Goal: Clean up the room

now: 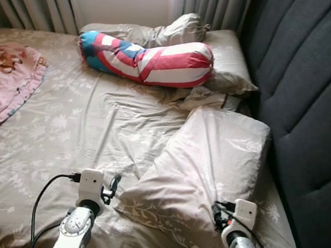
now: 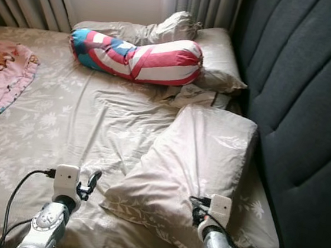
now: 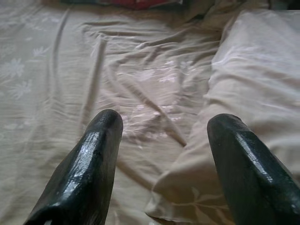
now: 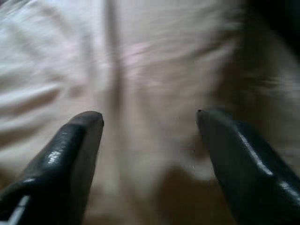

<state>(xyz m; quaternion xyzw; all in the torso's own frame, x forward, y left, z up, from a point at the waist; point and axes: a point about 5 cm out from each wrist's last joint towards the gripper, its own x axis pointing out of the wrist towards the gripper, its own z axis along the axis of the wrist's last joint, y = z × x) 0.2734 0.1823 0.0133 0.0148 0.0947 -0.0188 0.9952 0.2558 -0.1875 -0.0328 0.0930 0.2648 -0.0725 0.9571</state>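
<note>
Pillow (image 1: 208,164), beige, leaf-printed, lies askew on the bed in the lower right of the head views; its long axis runs diagonally, near corner at lower centre of the frame, far end up against the dark padded headboard (image 1: 310,103) at right; it sits on a rumpled beige sheet (image 1: 94,128).

Right gripper (image 4: 150,119) is over the pillow's near part at lower right of frame; fingers spread wide, nothing between them; wrist view is blurred, pale cloth just ahead of the tips; contact with the cloth cannot be told.

Left gripper (image 3: 164,124) is at lower centre-left of frame, over the bare sheet just beside the pillow's near left edge; fingers likewise wide apart and empty; in its wrist view the pillow's edge lies beside one finger, wrinkled sheet ahead of the other.

Key relation: pillow lies ahead of and between the two arms, skewed toward the right one; right gripper is already over it, left gripper just off its corner; judgement: right arm is the nearer for a grasp, left can pinch the near corner; a two-ended hold along the diagonal axis would suit straightening it toward the headboard.

Other items: striped red, white and blue bolster (image 1: 145,60) at upper centre, lying across the bed, resting against two more pillows (image 1: 225,59) at the head; pink blanket (image 1: 7,78) at the left edge, well apart from both grippers.
</note>
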